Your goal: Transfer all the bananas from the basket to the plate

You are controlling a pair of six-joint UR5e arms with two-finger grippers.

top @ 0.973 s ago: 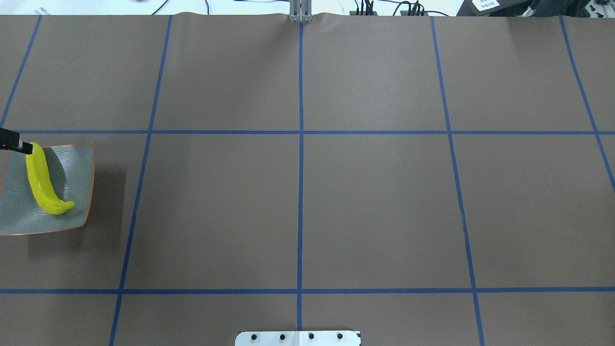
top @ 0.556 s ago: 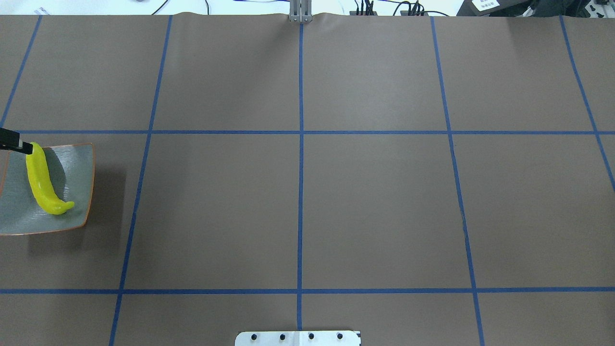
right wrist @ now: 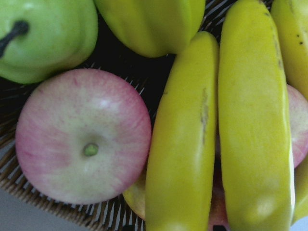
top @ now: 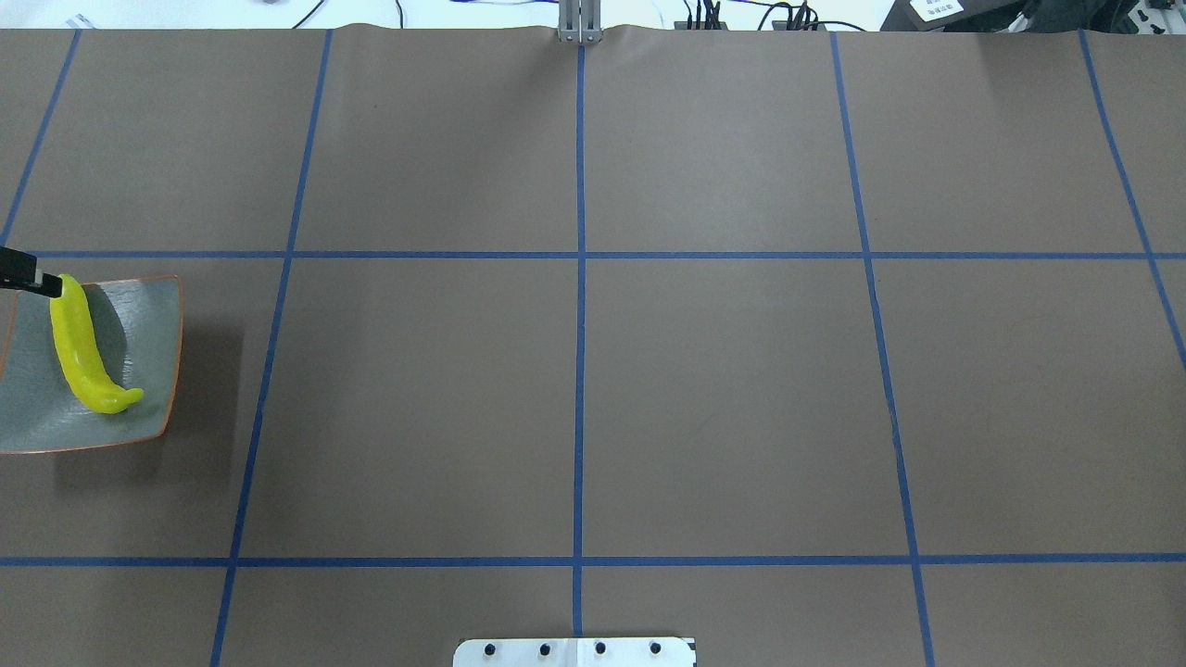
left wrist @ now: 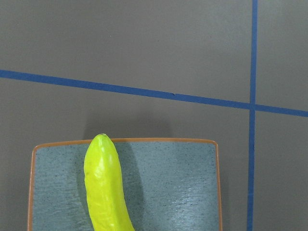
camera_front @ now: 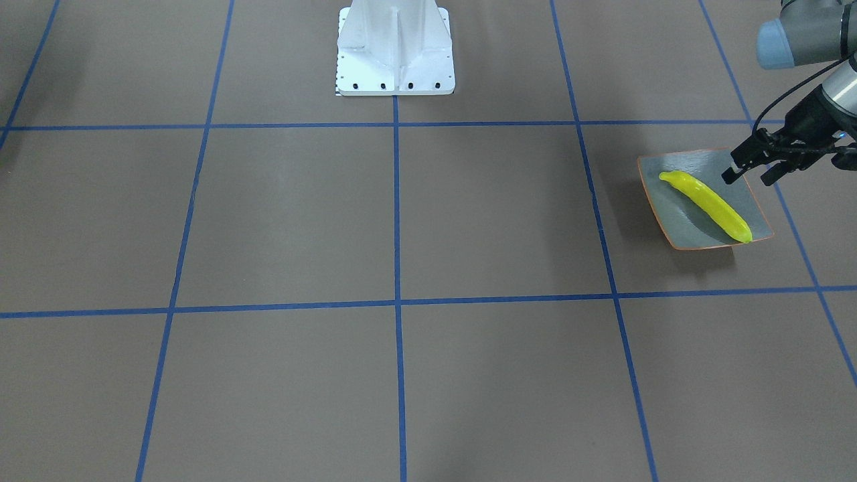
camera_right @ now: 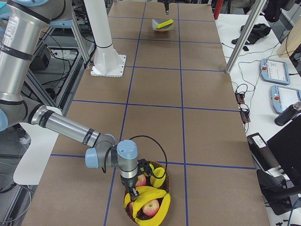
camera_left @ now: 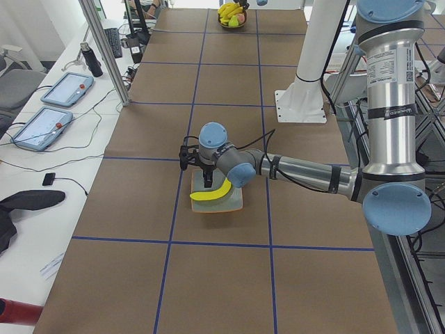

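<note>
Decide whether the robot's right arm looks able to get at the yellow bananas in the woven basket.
Probably yes. The right end effector hangs right over the round woven basket, and the glossy yellow bananas lie on top of the pink apples, with nothing covering them.

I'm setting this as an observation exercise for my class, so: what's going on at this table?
Two robot arms are working on getting bananas from a basket to a plate. One banana lies on the plate at the robot's left end. The left gripper hangs open and empty over the plate's edge. At the other end, the right gripper is down in the basket, over more bananas and an apple. I cannot tell whether it has gripped anything.
</note>
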